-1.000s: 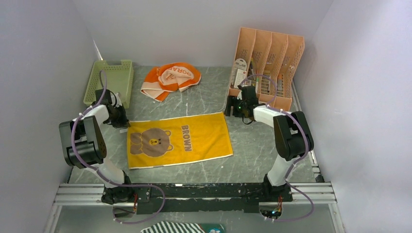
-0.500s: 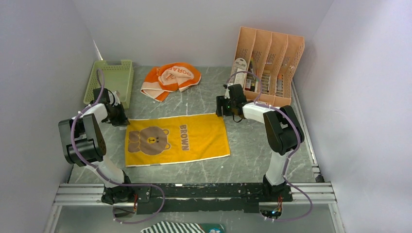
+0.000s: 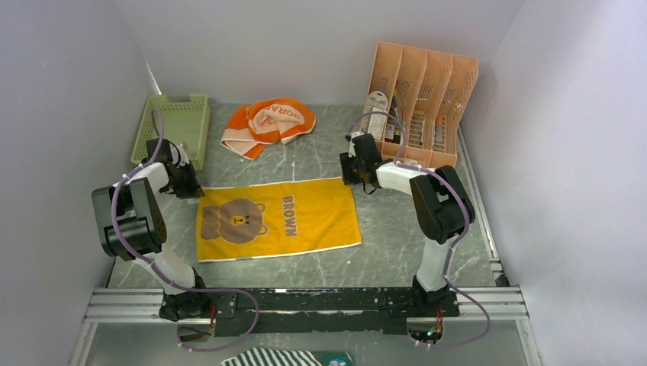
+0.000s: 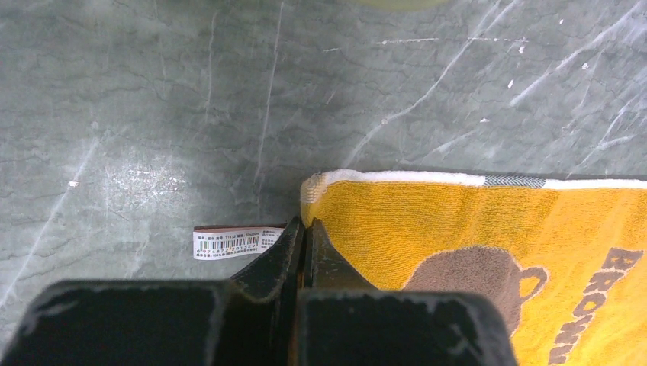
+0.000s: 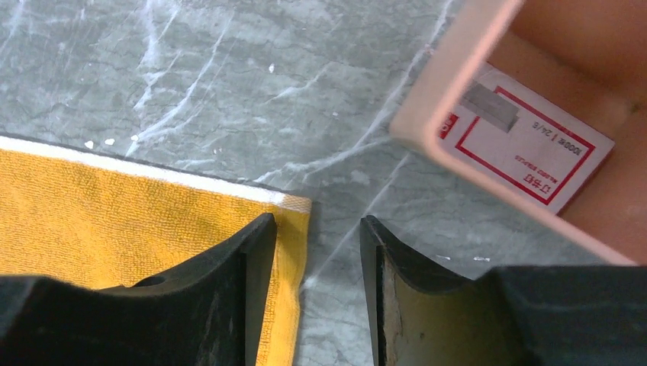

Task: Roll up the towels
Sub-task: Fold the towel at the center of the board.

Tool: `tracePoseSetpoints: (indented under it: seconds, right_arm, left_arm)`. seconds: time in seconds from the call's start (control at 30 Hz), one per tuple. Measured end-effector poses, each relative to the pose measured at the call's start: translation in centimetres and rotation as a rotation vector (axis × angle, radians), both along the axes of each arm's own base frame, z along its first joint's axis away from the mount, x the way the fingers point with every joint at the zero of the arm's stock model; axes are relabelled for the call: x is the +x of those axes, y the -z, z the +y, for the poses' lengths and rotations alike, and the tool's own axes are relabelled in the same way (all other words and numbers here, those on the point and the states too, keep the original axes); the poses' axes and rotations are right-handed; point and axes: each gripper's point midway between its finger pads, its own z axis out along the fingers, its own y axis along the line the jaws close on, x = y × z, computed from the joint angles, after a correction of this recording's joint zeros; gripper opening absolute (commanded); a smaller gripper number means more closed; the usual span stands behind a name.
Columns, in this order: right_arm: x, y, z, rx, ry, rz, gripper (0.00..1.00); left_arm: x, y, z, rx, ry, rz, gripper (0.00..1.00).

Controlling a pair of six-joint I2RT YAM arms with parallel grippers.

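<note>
Since a second ago the right gripper (image 5: 317, 229) came left to the yellow towel (image 3: 278, 219), flat on the worktop (image 3: 404, 229); its fingers stand apart over the far right corner. On the far left corner the left gripper (image 4: 305, 229) fingers are clamped. Behind lies the orange towel (image 3: 267, 122), crumpled.

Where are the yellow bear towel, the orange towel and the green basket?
yellow bear towel (image 3: 278, 219): top view, its middle.
orange towel (image 3: 267, 126): top view, middle of the crumpled heap.
green basket (image 3: 172, 122): top view, its bare floor.
</note>
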Motion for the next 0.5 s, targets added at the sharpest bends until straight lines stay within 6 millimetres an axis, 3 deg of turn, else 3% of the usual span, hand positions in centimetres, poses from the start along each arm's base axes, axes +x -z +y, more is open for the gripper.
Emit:
tracePoseSetpoints:
  seconds: [0.23,0.37,0.5]
  right_arm:
    - [-0.5,0.2,1.3,-0.086,-0.048,-0.031,0.22]
    - [-0.7,0.2,1.7,-0.1,-0.059,-0.037,0.01]
    - [-0.6,0.2,1.7,-0.097,-0.053,-0.037,0.0]
  left_arm:
    - [0.0,0.0,-0.1,-0.006,0.002,-0.002,0.07]
    - [0.0,0.0,-0.1,-0.009,0.0,-0.002,0.07]
    - [0.0,0.0,-0.2,-0.01,-0.002,-0.002,0.07]
